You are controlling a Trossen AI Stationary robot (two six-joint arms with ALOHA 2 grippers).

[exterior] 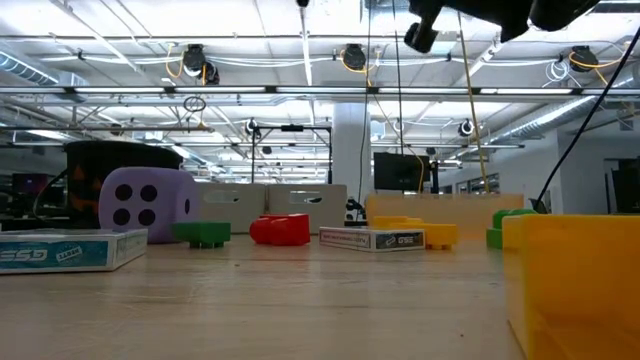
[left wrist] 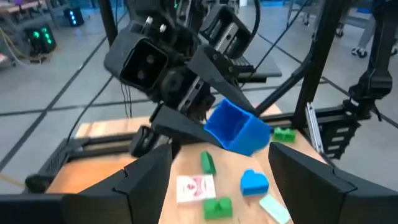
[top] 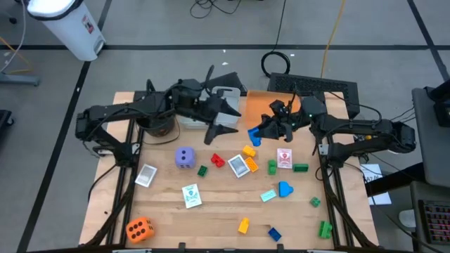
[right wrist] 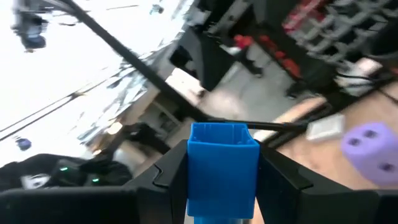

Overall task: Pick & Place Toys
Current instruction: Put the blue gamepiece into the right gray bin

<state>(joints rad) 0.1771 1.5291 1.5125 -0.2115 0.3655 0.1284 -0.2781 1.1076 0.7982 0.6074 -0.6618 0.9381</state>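
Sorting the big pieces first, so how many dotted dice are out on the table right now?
2. The purple die sits left of centre in the high view; the orange die lies near that view's lower left corner. No others show.

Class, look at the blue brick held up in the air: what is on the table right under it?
The right end effector holds the blue brick above bare wood, with a yellow brick and a card close by. The spot directly underneath is empty.

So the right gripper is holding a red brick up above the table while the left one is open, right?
Not quite: the brick in the right gripper is blue, not red, as the right wrist view shows. It is held above the table, and the left gripper is open.
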